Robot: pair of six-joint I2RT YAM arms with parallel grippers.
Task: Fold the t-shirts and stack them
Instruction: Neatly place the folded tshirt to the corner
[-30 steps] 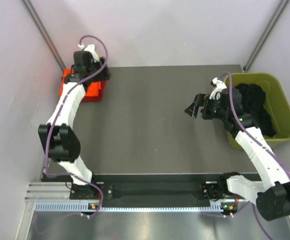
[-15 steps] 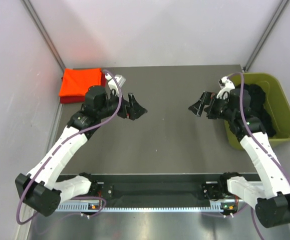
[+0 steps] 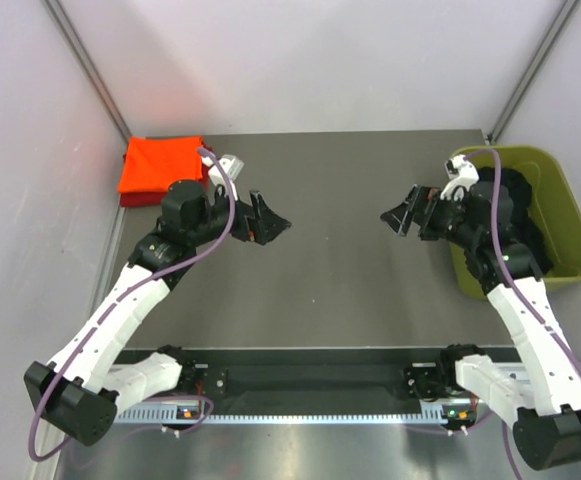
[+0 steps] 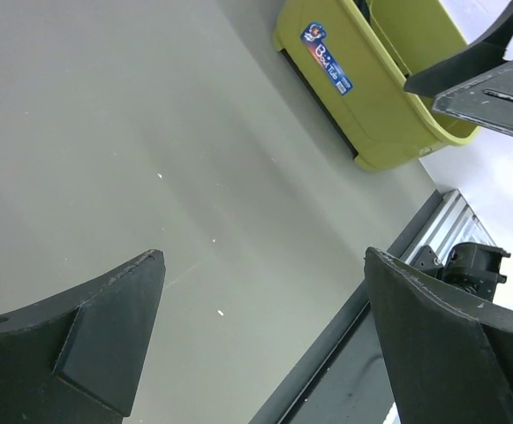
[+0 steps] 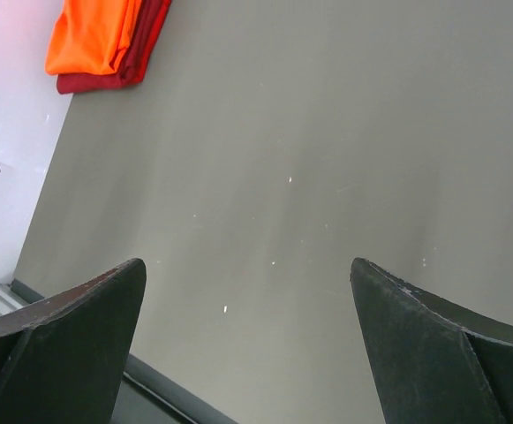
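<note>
Both t-shirts lie folded and stacked in the far left corner of the table (image 3: pixel 340 290): the orange t-shirt (image 3: pixel 160 165) is on top and the dark red t-shirt (image 5: pixel 143 44) is under it, w/ only its edge showing. The L gripper (image 3: pixel 267 218) hangs over the table near the stack, not touching it, fingers spread wide w/ nothing between them. The R gripper (image 3: pixel 402 212) is the same, spread and empty, just beside the olive tub (image 3: pixel 562 190). The tub holds a dark bundle (image 3: pixel 518 215), prob. cloth; I cannot tell what exactly. The shirts look light, soft and floppy, so I think they sag and come unfolded if lifted by one point. They are not fragile, but the top one may slide on the lower one. If the stack must be moved, better to pinch both layers at a folded edge, one gripper per corner, and keep it low. The stack looks neat, so this pair seems done.
</note>
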